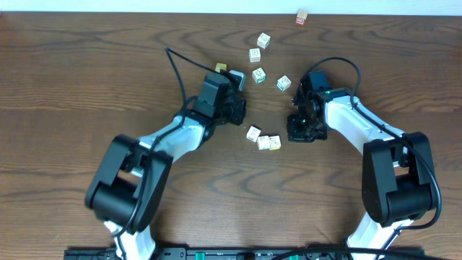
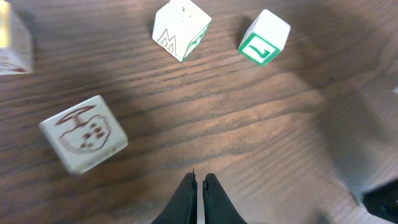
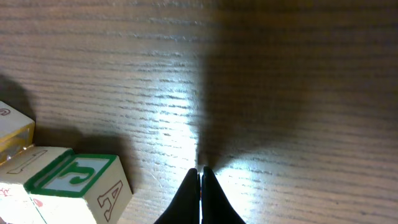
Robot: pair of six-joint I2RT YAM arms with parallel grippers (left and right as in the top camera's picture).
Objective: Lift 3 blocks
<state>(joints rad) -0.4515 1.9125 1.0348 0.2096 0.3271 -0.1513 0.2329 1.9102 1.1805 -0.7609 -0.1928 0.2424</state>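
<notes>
Both arms bend in from the lower edge toward mid-frame. The left pincer [image 2: 199,179] and right pincer [image 3: 200,173] are each pressed together, empty, low over the tabletop [image 1: 72,65]. The blocks [image 1: 263,141] sit scattered through the upper middle, between and beyond the arms. The right wrist view shows their lettering, J and A, at its lower left, with bare wood ahead. Loose cubes [image 2: 180,28] lie before the left pincer.
</notes>
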